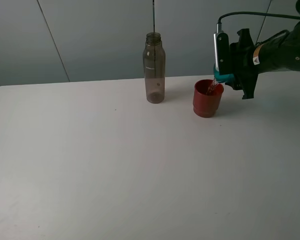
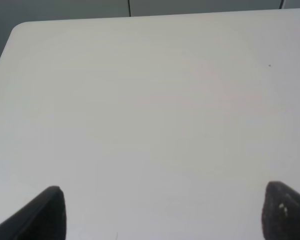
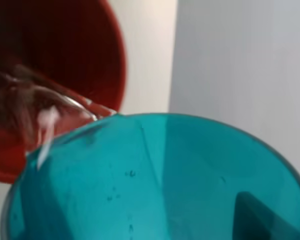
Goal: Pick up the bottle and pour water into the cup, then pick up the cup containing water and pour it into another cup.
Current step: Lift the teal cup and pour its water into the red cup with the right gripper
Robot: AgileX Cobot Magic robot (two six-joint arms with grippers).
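Observation:
The bottle (image 1: 154, 70) stands upright and capless at the back middle of the white table (image 1: 115, 165). To its right stands the red cup (image 1: 207, 99). My right gripper (image 1: 232, 67) is shut on the teal cup (image 1: 221, 79), tipped sideways with its rim over the red cup's mouth. Water runs from it into the red cup. The right wrist view looks past the teal cup (image 3: 165, 175) at the stream (image 3: 45, 135) falling into the red cup (image 3: 65, 55). My left gripper (image 2: 165, 212) is open over bare table, far from all three.
A grey wall rises just behind the table's back edge (image 1: 90, 80). The left wrist view shows the table's rounded far corner (image 2: 20, 27). A thin dark rod (image 1: 153, 15) hangs above the bottle.

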